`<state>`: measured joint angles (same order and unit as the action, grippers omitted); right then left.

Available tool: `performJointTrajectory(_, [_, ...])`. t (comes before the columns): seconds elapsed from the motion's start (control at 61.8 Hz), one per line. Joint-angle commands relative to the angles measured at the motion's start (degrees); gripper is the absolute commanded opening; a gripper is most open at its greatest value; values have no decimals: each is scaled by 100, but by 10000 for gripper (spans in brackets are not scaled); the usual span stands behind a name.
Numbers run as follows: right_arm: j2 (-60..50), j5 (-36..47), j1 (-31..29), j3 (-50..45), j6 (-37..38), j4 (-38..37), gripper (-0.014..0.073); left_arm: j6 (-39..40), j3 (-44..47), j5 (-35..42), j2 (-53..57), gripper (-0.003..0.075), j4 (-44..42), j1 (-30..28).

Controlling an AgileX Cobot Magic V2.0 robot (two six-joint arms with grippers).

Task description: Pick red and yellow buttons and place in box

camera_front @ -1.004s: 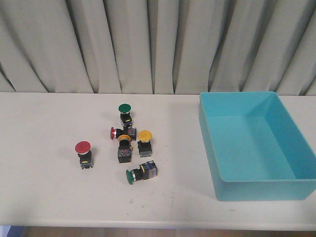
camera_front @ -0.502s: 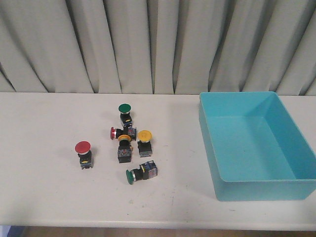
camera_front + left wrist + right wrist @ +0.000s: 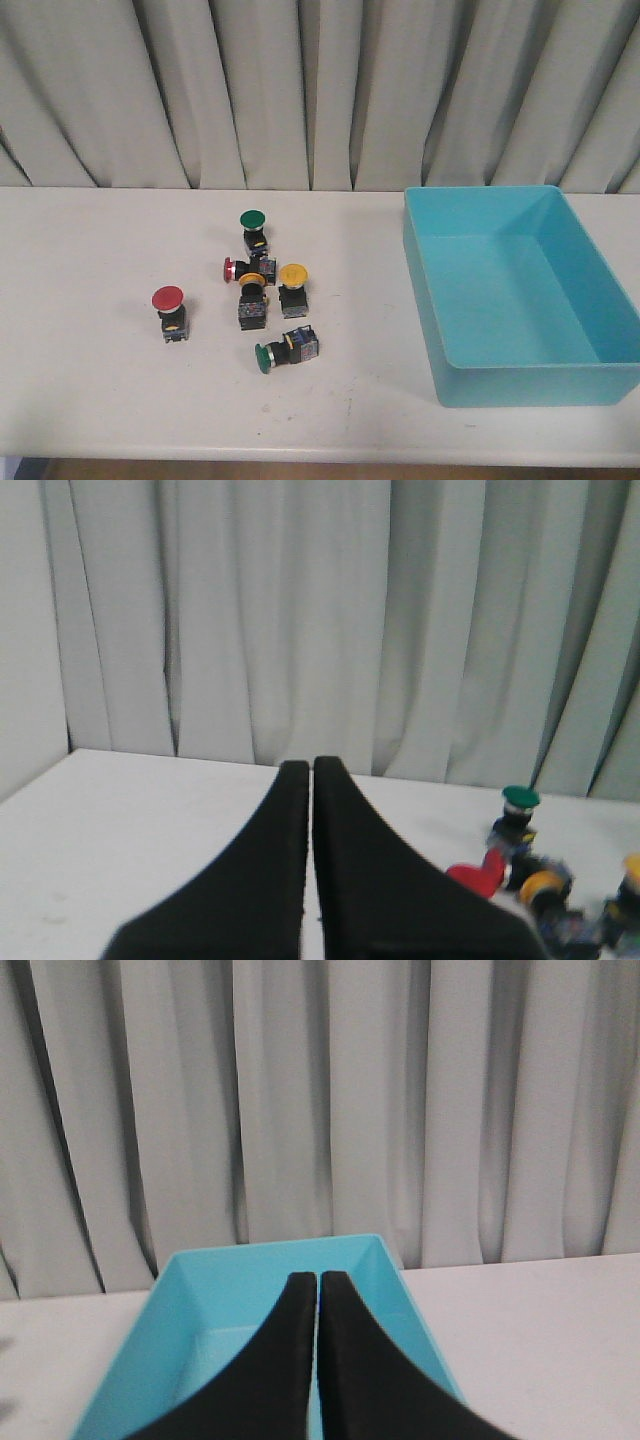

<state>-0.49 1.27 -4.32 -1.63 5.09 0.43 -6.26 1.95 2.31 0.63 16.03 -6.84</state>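
No movement; red button (image 3: 167,298) upright.

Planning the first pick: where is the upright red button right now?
In the front view, the upright red button stands alone, leftmost of the cluster, left of the tipped yellow button, far from the box.

Pale pleated curtain (image 3: 300,90) (floor unseen), white table (image 3: 90,380)

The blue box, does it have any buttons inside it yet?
No, the blue box shows only its bare turquoise floor, and the buttons all sit on the table.
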Motion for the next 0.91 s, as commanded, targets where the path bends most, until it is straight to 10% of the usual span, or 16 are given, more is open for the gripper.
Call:
performJointTrajectory(0.0, [-63,671,-38,-12,318,391,-6,738,75,817,137,-6,638,1])
performJointTrajectory(0.275, [-63,1017,-25,-7,1395,1728,-6,2602,75,1635,137,-6,1711,1])
performJointTrajectory(0.631, [-63,379,-25,38,1432,1721,-6,2791,75,2274,137,-6,1711,1])
performJointTrajectory(0.891, [298,-798,1,1366,829,1727,-3,3804,-193,1277,126,-6,889,1])
